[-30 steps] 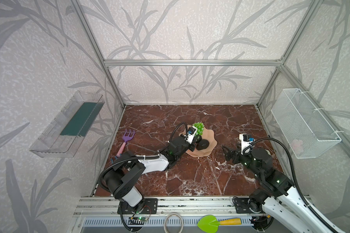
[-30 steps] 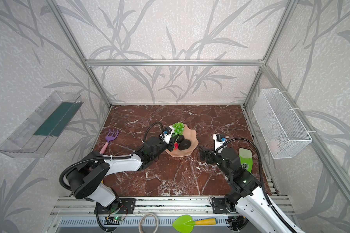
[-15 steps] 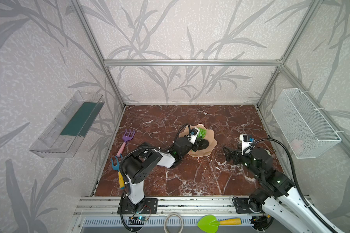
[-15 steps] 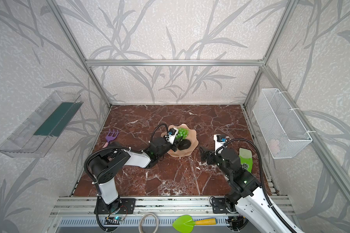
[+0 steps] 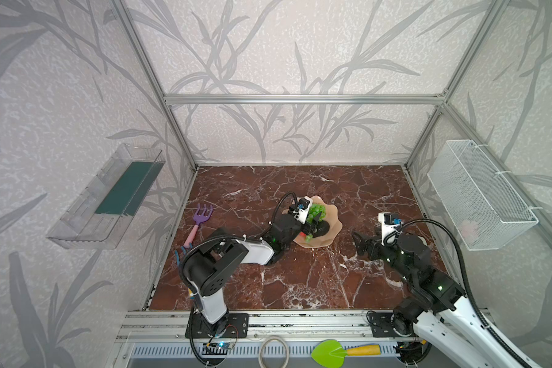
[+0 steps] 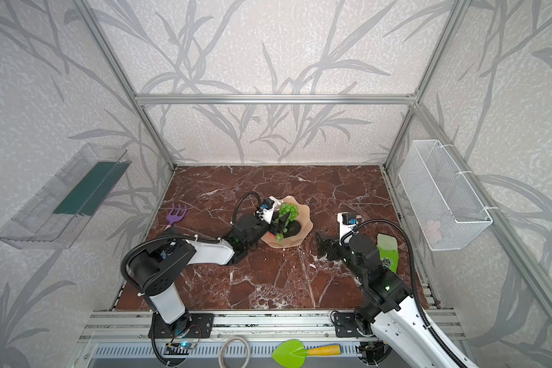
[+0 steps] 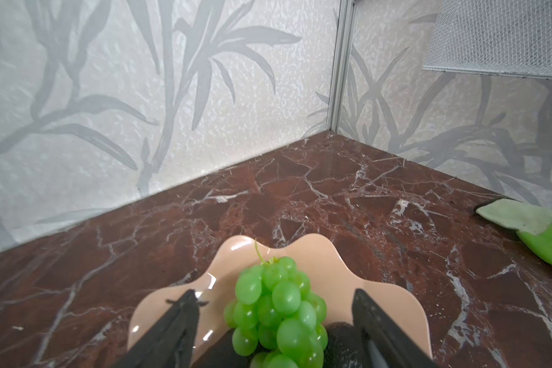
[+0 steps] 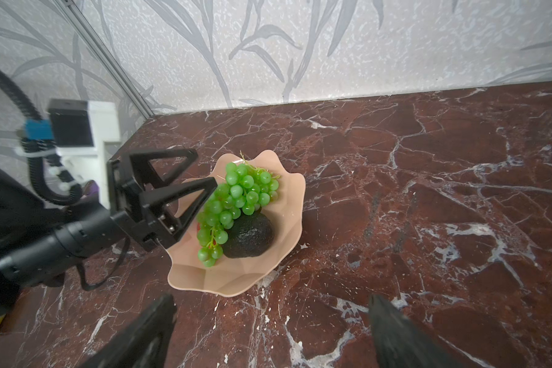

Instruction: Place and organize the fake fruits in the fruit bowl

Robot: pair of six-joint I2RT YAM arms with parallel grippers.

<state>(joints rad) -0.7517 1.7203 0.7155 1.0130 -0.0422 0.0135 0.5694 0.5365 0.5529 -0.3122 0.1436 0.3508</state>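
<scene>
Fingers of the left gripper stood wide apart when I checked its wrist view, with a clear gap on either side of the bunch of small glossy green grapes lying between them. Neither finger touched the bunch, so I read that gripper as holding nothing. The grapes rested inside the wide shallow pale peach-pink bowl with a wavy scalloped rim, and the far rim curved just beyond the fingertips.

From the right wrist view I saw those same fingers reaching in over the bowl's edge, the nearer one just beside the bunch. A dark blackish bumpy egg-shaped avocado lay in the bowl against the grapes, on the side of the bunch away from the left fingers. A small red fruit showed only as a sliver under the grapes, close to those fingers. I could not make out a second avocado with any certainty.

On the right gripper the fingers were also spread wide, with only the red-brown marble tabletop between them. The bowl sat ahead of their tips, near but apart. A green-and-black glove lay flat on the tabletop, well past the bowl from the left fingers.
</scene>
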